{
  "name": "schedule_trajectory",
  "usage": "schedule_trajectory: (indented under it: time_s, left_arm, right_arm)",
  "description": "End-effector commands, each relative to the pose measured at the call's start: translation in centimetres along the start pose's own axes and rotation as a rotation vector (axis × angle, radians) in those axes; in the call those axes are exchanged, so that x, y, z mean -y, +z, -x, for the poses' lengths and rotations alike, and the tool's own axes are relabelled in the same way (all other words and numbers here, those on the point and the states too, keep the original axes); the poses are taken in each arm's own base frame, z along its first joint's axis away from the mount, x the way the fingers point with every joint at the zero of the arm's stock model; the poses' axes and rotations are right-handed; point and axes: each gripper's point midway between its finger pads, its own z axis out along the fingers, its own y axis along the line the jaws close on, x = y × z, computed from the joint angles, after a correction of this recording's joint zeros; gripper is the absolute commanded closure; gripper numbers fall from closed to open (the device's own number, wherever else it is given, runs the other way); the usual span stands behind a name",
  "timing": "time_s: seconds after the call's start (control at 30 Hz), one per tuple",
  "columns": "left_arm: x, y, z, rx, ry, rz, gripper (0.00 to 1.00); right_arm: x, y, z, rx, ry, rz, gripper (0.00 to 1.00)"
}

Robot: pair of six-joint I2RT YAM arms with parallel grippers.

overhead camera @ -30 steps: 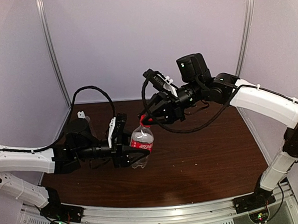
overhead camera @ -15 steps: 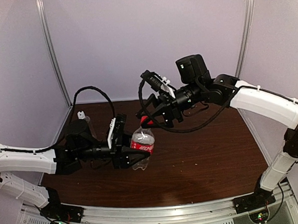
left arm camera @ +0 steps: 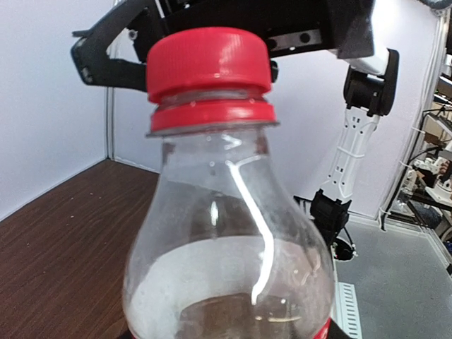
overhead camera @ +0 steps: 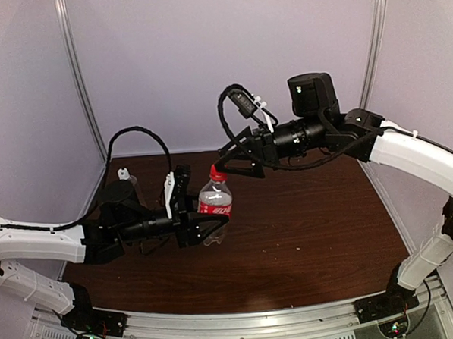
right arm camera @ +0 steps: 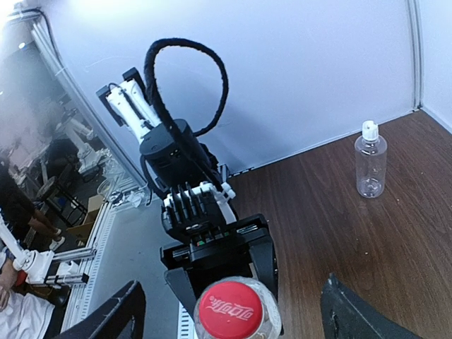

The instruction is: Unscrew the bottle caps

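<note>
red cap (right arm camera: 228, 308) | on bottle (left arm camera: 226, 268) | between right pincer's (overhead camera: 226, 163) spread jaws, not touching

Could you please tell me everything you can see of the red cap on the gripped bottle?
The bright red round plastic screw cap has ribbed sides and white lettering on its flat top. It sits upright on the neck of the clear red-labelled plastic bottle, just above a red collar ring. The left gripper holds that bottle; the right gripper's open fingers flank the cap without touching it.
</note>
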Motion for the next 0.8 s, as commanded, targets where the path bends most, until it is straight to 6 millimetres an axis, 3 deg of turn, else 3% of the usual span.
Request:
schedule_trajectory:
  time_s: [0.0,0.2,0.43,0.77]
  left_arm:
    - [-2.0,0.3,1.9,0.041,0.026,0.130,0.64]
    - [-4.1,0.5,1.5,0.013,0.016,0.245,0.64]
    - [-5.1,0.6,1.6,0.009,0.012,0.297,0.64]
    - [-5.8,0.7,1.3,-0.002,0.018,0.334,0.64]
  right_arm:
    - [1.8,-1.3,3.0,0.114,0.096,-0.174,0.13]
    - [4.0,-1.3,4.0,0.195,0.188,-0.328,0.13]
    - [5.2,-0.4,3.2,0.183,0.226,-0.374,0.14]
    - [5.6,1.2,1.8,0.143,0.242,-0.340,0.32]
